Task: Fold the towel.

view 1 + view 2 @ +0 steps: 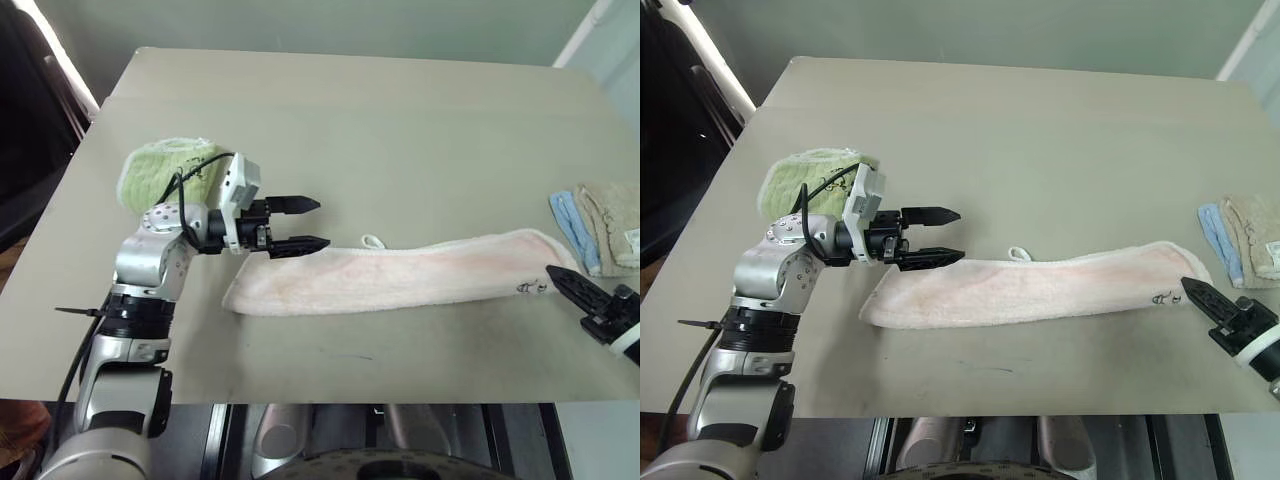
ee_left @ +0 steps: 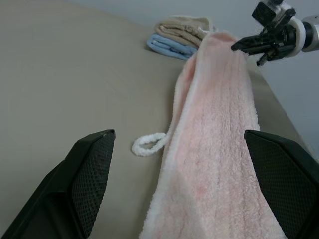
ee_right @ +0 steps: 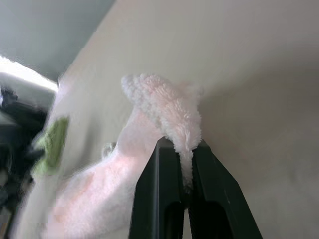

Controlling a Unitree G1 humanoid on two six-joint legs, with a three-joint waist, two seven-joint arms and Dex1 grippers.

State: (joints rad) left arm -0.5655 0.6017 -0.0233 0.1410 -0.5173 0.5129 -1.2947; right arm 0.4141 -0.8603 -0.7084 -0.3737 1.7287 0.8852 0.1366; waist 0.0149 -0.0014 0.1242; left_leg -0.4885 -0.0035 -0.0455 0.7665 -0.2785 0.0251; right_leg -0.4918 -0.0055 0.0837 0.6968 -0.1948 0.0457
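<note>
The towel (image 1: pixel 400 280) lies as a long folded strip across the near part of the desk (image 1: pixel 400 120). The right pincer (image 3: pixel 184 164) is clamped on its right end, lifting that end slightly. The left pincer (image 1: pixel 295 225) stands wide apart and empty, above the towel's left end. A green towel (image 1: pixel 165 170) sits at far left; beige and blue cloths (image 1: pixel 600 225) at right.

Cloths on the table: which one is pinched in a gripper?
The pale pink towel: the right gripper is shut on its end. The green towel and the beige and blue cloths lie untouched.
</note>
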